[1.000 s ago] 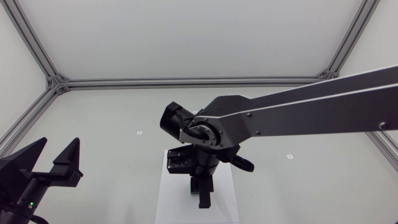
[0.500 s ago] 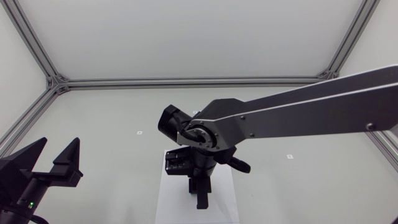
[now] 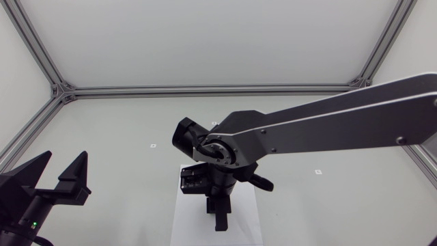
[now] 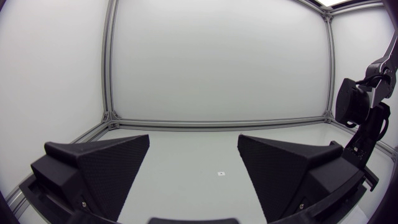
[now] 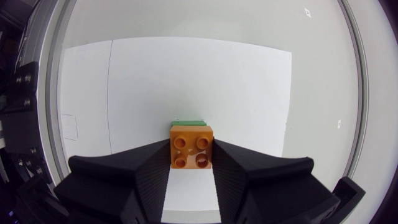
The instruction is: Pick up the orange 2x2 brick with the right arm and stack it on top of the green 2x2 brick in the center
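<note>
Robot lab test cell: slotted metal-profile frame [image 3: 205,89], plain white wall panels [image 3: 205,41], pale surface [image 3: 123,130] with small square marks [image 3: 153,145].

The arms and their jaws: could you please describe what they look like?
The right arm has a long silver-grey link, black joints and a round metal hub. The left arm shows matte black with a small green light. Both end in broad, wedge-shaped black jaws.
</note>
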`<state>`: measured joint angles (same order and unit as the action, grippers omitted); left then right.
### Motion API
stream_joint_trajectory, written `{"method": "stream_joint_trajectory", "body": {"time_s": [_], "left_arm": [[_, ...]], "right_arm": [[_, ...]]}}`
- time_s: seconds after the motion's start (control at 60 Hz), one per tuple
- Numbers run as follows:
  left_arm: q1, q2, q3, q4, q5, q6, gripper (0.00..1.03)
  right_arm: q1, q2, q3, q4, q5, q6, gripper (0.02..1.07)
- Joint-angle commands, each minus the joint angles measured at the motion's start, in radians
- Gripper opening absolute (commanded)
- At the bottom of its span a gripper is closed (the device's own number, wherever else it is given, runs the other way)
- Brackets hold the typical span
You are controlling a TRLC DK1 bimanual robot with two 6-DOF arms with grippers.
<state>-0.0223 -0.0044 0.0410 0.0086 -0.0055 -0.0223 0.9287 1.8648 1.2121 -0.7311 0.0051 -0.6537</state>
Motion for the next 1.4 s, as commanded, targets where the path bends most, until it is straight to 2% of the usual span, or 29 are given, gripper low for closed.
{"method": "stream_joint_trajectory", "body": {"time_s": [0.0,1.383], "left_arm": [[0.002,-0.008,-0.041,-0.015,0.004,0.013,0.99],[0.002,-0.008,-0.041,-0.015,0.004,0.013,0.99]], "right_arm": [[0.009,0.034,0.012,0.002,0.01,0.02,0.07],[0.021,0.048,-0.011,-0.03,0.053,0.063,0.08]]}}
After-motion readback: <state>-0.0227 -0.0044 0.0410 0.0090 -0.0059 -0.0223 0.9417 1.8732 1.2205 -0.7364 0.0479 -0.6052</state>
